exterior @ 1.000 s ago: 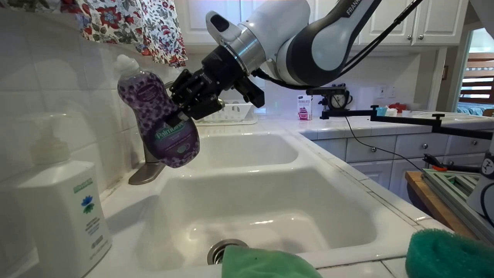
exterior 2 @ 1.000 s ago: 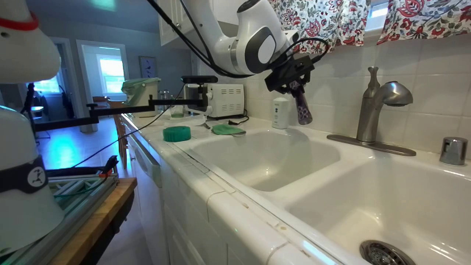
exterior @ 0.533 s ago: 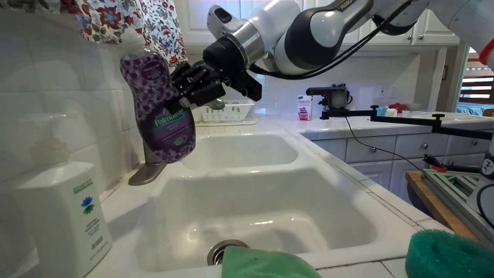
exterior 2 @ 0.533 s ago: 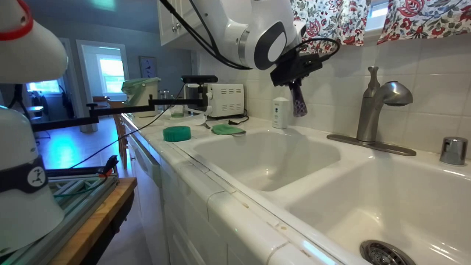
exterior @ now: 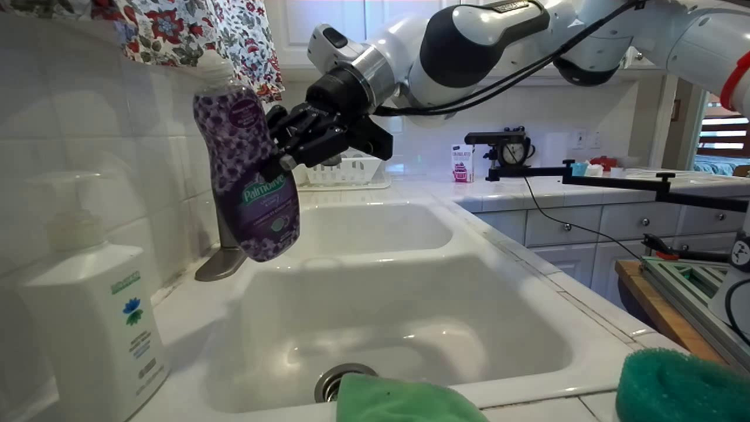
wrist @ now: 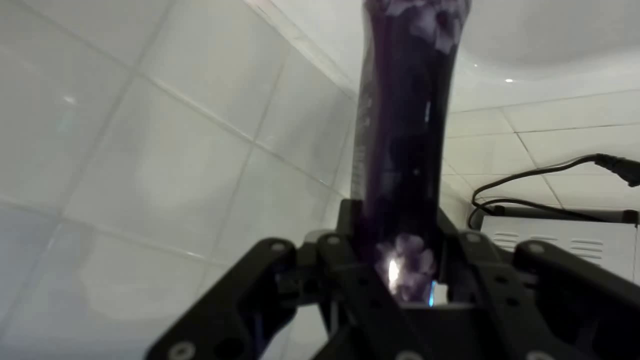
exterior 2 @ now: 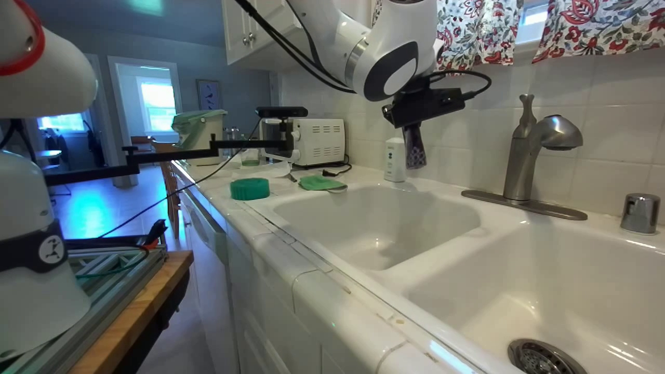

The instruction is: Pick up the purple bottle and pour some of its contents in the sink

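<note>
Fingers (wrist: 336,252) of the robot's black gripper (wrist: 397,220) are pinching the purple bottle (exterior: 237,176) from both sides, around its middle, by the top of its label. The bottle is hanging in the air near the white tiled wall (exterior: 146,117). It is leaning slightly, its pale cap (exterior: 215,65) pointing up in front of a flowered curtain (exterior: 249,47) and its base pointing down. Below, the white double sink (exterior: 410,293) is spreading out; whether the bottle is hovering over a basin or over the back ledge, the views are not making plain. A white pump bottle (exterior: 99,316) is standing on the ledge, and a grey faucet (exterior 2: 522,156) is rising farther along.

Judging from this, the pick-up is looking complete and the pour is waiting: no liquid is visibly leaving the cap. The next move is probably calling for bringing the cap over a basin, clear of wall and faucet, then slowly turning the wrist until the cap is pointing downward, with the fingers squeezing firmly enough that the smooth bottle is not slipping.
</note>
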Available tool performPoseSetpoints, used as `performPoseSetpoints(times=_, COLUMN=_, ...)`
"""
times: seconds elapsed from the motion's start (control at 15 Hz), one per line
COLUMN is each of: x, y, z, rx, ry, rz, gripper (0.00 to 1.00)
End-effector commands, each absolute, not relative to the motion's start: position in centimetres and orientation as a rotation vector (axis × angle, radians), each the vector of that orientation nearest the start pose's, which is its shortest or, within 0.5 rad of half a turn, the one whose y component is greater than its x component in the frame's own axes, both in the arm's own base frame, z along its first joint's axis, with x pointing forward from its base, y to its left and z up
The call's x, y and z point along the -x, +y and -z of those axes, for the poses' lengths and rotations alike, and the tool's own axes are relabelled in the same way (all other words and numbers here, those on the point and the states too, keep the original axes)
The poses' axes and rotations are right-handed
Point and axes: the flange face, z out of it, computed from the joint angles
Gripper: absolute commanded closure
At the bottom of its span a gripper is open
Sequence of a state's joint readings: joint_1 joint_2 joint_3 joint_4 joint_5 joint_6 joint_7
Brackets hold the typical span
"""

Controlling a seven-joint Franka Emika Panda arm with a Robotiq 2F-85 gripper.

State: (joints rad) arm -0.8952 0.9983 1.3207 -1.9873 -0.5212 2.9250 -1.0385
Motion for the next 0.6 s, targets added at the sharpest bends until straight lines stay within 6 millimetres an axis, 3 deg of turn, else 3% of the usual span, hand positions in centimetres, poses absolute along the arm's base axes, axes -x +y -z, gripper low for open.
performPoseSetpoints(times=0.0, x=-63.4, y=17.5, z=-36.2, rx=1.806, ry=-1.691, rz=1.263, gripper=0.9)
performPoseSetpoints(times=0.53, x=-65.7, y=17.4, z=-36.6, rx=1.783, ry=-1.66, rz=1.27, gripper=0.9)
